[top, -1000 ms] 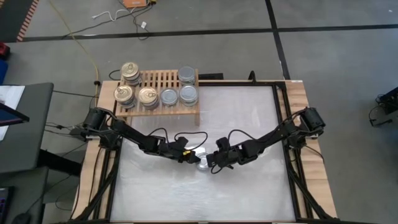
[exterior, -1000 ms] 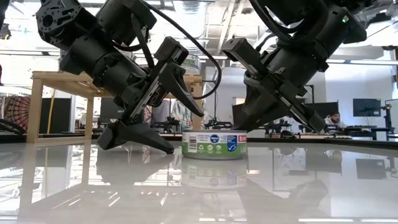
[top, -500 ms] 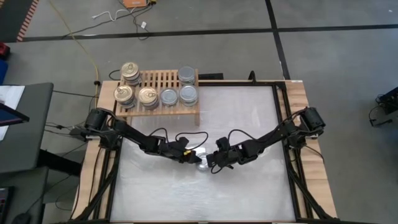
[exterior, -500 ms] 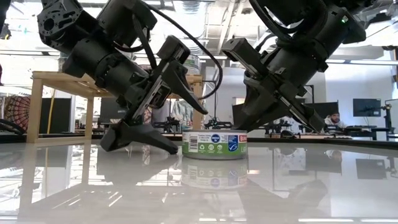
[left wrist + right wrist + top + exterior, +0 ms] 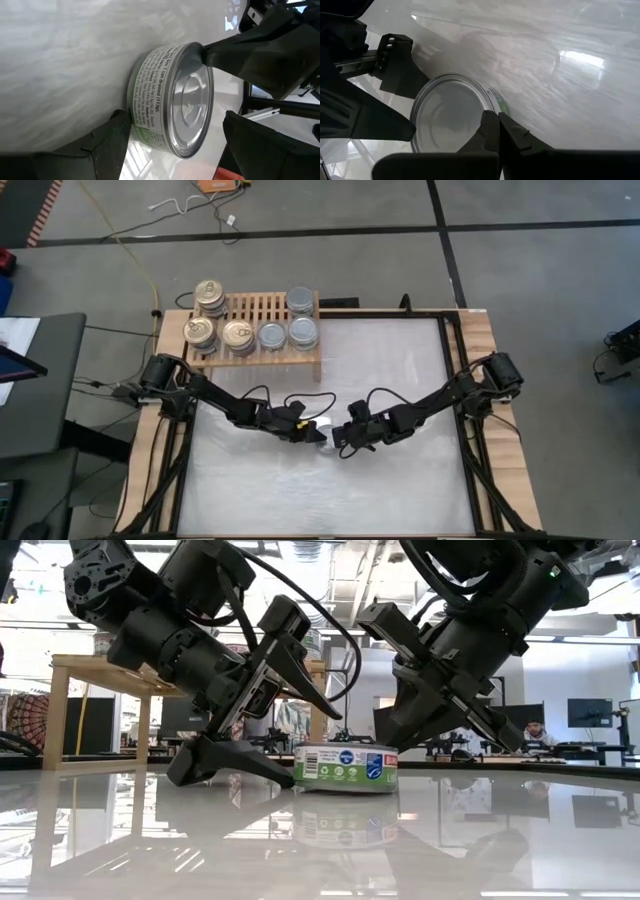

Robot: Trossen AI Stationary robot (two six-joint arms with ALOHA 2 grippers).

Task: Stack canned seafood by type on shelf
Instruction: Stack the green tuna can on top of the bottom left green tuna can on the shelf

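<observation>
Near the table's middle: you are looking at one silver-topped can (image 5: 326, 439) lying between both grippers, well apart from the shelf (image 5: 262, 330).
Left gripper (image 5: 170, 132): you are seeing it spread wide, one dark finger low at the can's base edge and the other above its lid, without clearly squeezing it; in the low view one finger is resting on the white tabletop (image 5: 400, 380) just beside the can.
Right gripper (image 5: 496, 131): you are seeing its fingers pressed together, clenched on nothing, with the tip touching the can's top rim on the side away from the left gripper.
Can label: you are reading "can drained (113g)" in the left wrist view; the paper is white turning green toward the base. In the low view the can (image 5: 345, 768) is showing a round blue badge, a barcode and a small red patch; the finer print is too small to read.
Can posture: it is tipped slightly, its edge by the left gripper raised off the tabletop, with the plain silver lid facing up.
Shelf contents: you are seeing gold pull-tab cans (image 5: 237, 333) grouped at the left end, one pile standing two or more high, and silver-topped cans (image 5: 301, 332) grouped at the right end.
</observation>
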